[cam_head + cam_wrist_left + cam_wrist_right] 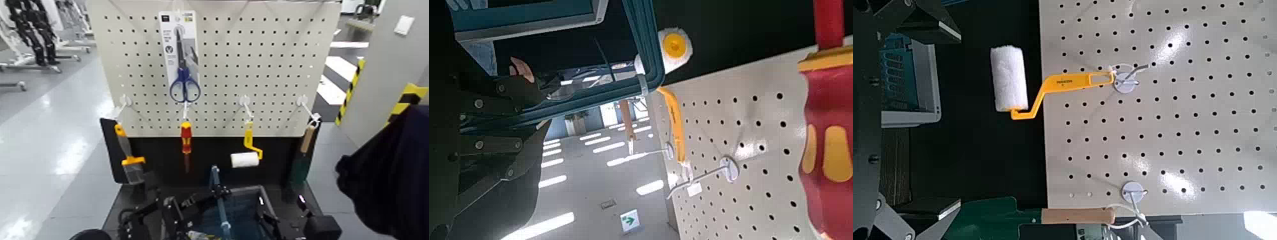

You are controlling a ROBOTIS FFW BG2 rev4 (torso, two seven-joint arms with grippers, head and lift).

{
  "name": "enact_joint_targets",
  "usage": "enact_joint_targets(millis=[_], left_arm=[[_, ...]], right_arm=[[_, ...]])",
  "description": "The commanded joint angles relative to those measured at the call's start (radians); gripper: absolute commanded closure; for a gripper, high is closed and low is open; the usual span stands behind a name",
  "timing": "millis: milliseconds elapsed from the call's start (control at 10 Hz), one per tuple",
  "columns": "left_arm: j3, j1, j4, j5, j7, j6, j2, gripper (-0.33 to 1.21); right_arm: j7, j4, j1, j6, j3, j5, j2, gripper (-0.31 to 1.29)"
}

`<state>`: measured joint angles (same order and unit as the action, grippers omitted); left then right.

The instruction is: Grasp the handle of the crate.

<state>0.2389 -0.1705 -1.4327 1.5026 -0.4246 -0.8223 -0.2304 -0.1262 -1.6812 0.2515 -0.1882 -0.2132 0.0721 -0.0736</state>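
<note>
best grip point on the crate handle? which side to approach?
Grip the handle mid-bar, at its raised top. It stands up above the crate, so the left hand, already beside it, could probably close across the slim bar from the left. The right hand sits by the crate's right rim.

Head camera looks down at pegboard (255, 57); both wrist cameras face it close, sharing the paint roller (1010, 79)
</note>
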Motion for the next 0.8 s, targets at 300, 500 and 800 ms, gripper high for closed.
enact_joint_targets(millis=[300,500,800], left_arm=[[0.0,0.029,-0.066,0.042,0.027,-0.012,-0.014,1.19],[0.0,0.037,-0.101,0.06,0.055,-0.021,-0.026,1.19],[0.0,0.04,-0.12,0.08,0.067,-0.024,-0.032,1.19]], right_arm=[[-0.001,0.003,-0.003,0.0,-0.002,0.0,0.0,0.15],[-0.001,0.006,-0.003,-0.01,0.0,-0.002,0.0,0.15],[-0.004,0.009,-0.003,-0.025,0.0,-0.011,0.0,0.15]])
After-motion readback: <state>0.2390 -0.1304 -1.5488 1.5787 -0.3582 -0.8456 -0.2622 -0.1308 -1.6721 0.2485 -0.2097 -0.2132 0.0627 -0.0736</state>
